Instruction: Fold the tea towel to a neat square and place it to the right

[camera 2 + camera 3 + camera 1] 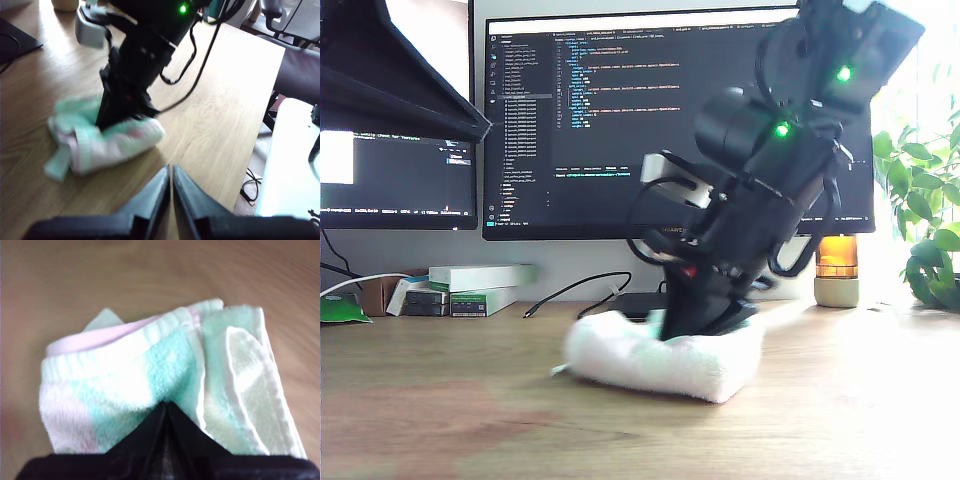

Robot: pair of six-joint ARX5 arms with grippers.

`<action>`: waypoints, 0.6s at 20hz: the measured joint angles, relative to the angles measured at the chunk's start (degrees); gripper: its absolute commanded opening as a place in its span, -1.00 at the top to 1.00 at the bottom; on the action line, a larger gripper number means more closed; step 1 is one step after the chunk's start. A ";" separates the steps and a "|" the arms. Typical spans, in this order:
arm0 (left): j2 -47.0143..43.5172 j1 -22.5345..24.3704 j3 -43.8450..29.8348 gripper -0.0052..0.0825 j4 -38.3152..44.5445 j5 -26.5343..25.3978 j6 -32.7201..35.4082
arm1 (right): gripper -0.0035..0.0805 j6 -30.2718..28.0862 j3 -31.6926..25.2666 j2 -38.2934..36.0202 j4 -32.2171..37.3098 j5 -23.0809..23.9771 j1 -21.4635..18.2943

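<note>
Pressing my second pincer [167, 412], clenched on a fold of the tea towel [660, 358] bunched mid-desk [440, 400], I am thinking a slow, level pull should square its edges, while my first pincer [171, 175] is hovering clenched and empty.

- The tea towel [655, 362], fluffy mint-green terry with pink and white bands, is lying bunched in a loose, uneven fold
- It is resting on the wooden table, near the middle of the exterior view
</note>
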 measured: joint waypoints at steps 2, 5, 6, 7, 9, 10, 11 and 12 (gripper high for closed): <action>0.00 0.00 0.00 0.88 -0.04 0.00 0.00 | 0.94 5.77 0.87 -0.55 -3.32 4.63 -0.02; 0.00 0.00 0.00 0.88 -0.11 0.00 0.02 | 0.94 14.51 1.44 -1.16 -8.26 10.84 -0.04; 0.00 0.00 0.00 0.88 -0.13 0.00 0.02 | 0.94 16.55 1.62 -1.31 -9.66 12.52 -0.07; 0.00 0.00 0.00 0.88 -0.15 0.00 0.00 | 0.94 19.34 1.64 -1.46 -10.60 14.03 -0.07; 0.00 0.00 0.00 0.88 -0.15 0.00 0.00 | 0.94 23.17 1.38 -1.88 -11.93 16.24 -0.11; 0.00 0.00 0.00 0.88 -0.15 0.00 0.00 | 0.94 24.00 0.81 -2.21 -12.02 17.11 -0.11; 0.00 0.00 0.00 0.88 -0.15 0.00 0.00 | 0.94 25.42 -0.13 -2.60 -11.74 18.05 -0.15; 0.00 0.00 0.00 0.88 -0.15 0.00 -0.02 | 0.94 26.82 -1.53 -2.95 -10.91 18.49 -0.44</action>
